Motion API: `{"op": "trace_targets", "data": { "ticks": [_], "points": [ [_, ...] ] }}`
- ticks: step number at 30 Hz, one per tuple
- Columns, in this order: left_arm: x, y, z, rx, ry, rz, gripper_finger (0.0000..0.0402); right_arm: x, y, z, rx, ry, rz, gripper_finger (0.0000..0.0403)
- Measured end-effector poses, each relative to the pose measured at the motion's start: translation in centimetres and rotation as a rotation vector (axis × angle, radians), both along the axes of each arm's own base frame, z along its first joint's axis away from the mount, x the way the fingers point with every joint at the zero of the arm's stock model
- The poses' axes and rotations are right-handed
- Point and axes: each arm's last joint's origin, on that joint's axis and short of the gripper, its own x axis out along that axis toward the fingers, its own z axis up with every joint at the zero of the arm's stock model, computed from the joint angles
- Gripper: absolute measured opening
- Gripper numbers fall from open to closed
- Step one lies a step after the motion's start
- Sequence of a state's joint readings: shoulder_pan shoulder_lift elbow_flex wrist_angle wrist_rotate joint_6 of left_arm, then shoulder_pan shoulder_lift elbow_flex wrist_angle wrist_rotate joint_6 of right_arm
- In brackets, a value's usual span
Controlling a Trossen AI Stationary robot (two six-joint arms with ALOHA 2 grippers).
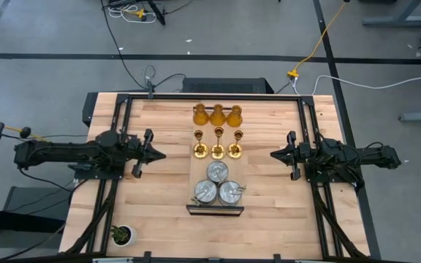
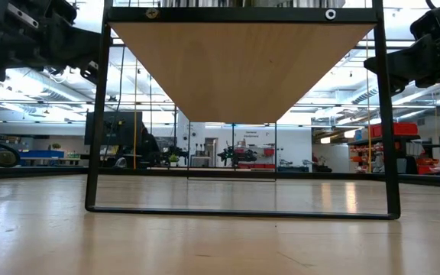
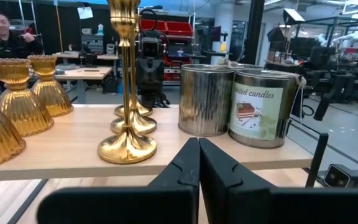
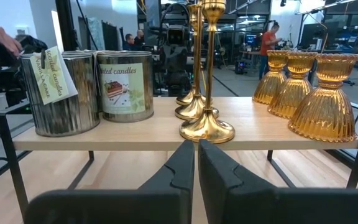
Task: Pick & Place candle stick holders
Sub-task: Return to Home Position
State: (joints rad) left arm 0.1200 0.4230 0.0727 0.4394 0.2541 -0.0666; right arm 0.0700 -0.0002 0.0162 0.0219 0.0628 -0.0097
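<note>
– The left gripper [image 1: 158, 154] and the right gripper [image 1: 274, 155] are both pinched closed and empty, one on each side of the wooden shelf [image 1: 194, 168].
– On the shelf stand three ribbed amber glass bells [image 1: 218, 115], three shiny thin-stemmed gold holders [image 1: 218, 150] and three squat silver tins [image 1: 218, 186]. The wrist views cut off the stem tops.

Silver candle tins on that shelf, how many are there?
3, at one end of the shelf: one tin beside the gold holders, two side by side at the edge.

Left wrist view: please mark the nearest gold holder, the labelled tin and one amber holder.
nearest gold holder [image 3: 127, 149]: left wrist view, round base.
labelled tin [image 3: 260, 112]: left wrist view, paper label.
amber holder [image 3: 18, 112]: left wrist view, ribbed bell.
</note>
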Motion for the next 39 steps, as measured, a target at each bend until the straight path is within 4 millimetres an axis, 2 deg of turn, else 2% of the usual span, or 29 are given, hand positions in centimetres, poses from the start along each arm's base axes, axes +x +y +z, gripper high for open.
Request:
{"op": "trace_targets", "data": {
  "ticks": [13,20,32,39],
  "points": [
    [-0.4,-1.0,-0.1,-0.003,0.013,-0.039,0.0004,0.0,0.0,0.0,0.0,0.0,0.0,0.0027],
    [-0.6,-1.3,-1.5,-0.036,0.004,-0.058,0.0005,0.0,0.0,0.0,0.0,0.0,0.0,0.0027],
    [-0.8,-1.5,-1.5,-0.023,-0.005,-0.09,0.0005,0.0,0.0,0.0,0.0,0.0,0.0,0.0027],
    [-1.4,-1.4,-1.5,-0.017,-0.007,-0.042,0.0005,0.0,0.0,0.0,0.0,0.0,0.0,0.0027]
  ]
}}
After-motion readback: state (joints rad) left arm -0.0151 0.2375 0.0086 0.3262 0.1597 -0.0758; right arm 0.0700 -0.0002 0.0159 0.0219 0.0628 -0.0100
